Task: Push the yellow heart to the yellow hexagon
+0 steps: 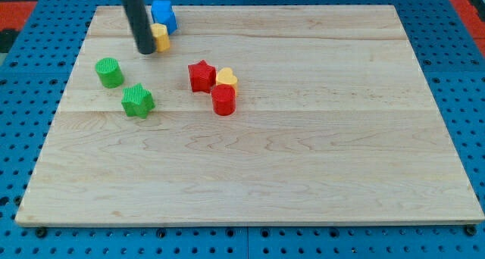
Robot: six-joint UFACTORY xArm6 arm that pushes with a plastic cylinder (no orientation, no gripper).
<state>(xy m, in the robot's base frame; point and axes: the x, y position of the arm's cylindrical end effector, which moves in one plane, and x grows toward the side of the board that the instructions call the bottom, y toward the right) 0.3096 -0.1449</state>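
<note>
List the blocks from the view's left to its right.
Green cylinder → green star → yellow block beside my tip → red star → yellow block. The blue block and the red cylinder overlap neighbours, so I leave them out.

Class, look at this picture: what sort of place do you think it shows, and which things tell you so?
Probably a robotics lab test bench: a wooden board on a blue pegboard, small coloured blocks such as a green star and red star, and a dark rod's tip.
</note>
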